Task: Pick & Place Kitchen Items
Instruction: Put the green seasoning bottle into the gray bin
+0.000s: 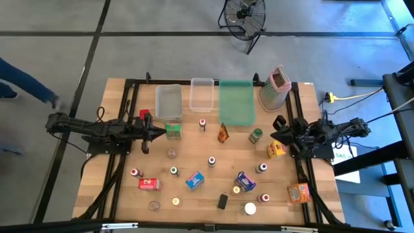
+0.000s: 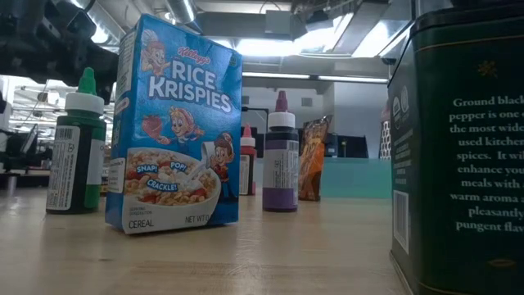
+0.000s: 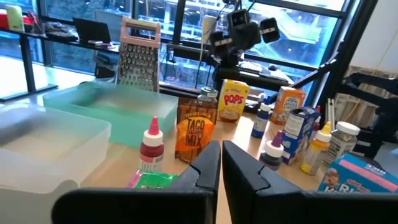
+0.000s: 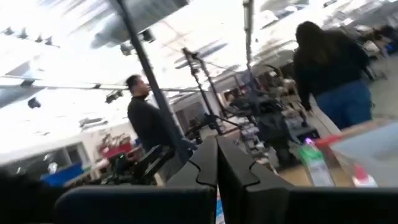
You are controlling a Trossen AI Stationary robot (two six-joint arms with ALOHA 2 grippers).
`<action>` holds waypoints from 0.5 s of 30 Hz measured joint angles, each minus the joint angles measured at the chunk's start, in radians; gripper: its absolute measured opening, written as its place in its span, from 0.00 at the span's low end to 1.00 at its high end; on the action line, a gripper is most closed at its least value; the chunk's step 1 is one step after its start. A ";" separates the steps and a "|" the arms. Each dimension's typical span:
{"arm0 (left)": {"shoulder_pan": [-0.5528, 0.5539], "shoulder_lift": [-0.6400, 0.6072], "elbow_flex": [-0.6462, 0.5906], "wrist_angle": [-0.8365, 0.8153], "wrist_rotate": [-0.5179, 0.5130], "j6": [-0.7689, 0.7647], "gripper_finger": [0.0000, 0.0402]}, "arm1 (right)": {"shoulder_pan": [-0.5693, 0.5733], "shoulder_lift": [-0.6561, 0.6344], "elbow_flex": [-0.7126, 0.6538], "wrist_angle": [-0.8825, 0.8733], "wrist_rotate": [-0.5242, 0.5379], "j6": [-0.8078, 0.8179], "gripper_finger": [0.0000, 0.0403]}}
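Kitchen items stand scattered on the wooden table (image 1: 123,188): several tiny bottles, a red box (image 1: 149,184), two blue boxes (image 1: 195,180), an orange box (image 1: 299,193), a yellow box (image 1: 276,149), an orange packet (image 1: 222,133) and a green box (image 1: 173,131). The low view shows a blue cereal box (image 2: 176,131) and a purple bottle (image 2: 281,160) upright. My left gripper (image 1: 160,133) (image 3: 221,152) is shut at the table's left, level, just short of the green box. My right gripper (image 1: 279,124) (image 4: 217,146) is shut at the table's right, tipped upward above the yellow box.
Two clear bins (image 1: 168,101) (image 1: 202,94), a green tray (image 1: 237,102) and a tall box grater (image 1: 275,87) line the far edge. A dark pepper tin (image 2: 458,147) stands close to the low camera. People (image 4: 329,68) stand beyond the table.
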 joint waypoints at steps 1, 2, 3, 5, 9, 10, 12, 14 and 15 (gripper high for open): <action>0.000 0.000 0.000 0.000 0.000 -0.004 0.03 | 0.000 0.000 0.022 -0.015 -0.004 -0.022 0.00; 0.000 0.000 0.000 0.000 0.000 -0.005 0.03 | 0.000 0.000 0.046 -0.046 -0.005 -0.044 0.00; 0.000 0.000 0.000 0.000 0.000 -0.007 0.03 | 0.000 0.000 0.071 -0.086 -0.003 -0.056 0.00; 0.000 0.000 0.000 0.000 0.000 -0.021 0.03 | 0.000 0.011 0.129 -0.151 0.034 -0.059 0.02; 0.000 0.000 0.000 0.008 0.000 -0.098 0.03 | 0.000 0.053 0.262 -0.284 0.096 -0.041 0.08; 0.000 0.000 0.000 0.008 0.000 -0.127 0.03 | 0.000 0.071 0.297 -0.326 0.121 -0.043 0.11; 0.000 0.000 0.000 0.008 0.000 -0.190 0.03 | 0.000 0.109 0.368 -0.408 0.201 -0.058 0.16; 0.000 0.000 0.000 0.008 -0.001 -0.234 0.03 | 0.000 0.154 0.438 -0.466 0.254 -0.074 0.21; 0.000 0.000 0.000 0.008 -0.005 -0.240 0.03 | 0.000 0.179 0.471 -0.485 0.274 -0.088 0.24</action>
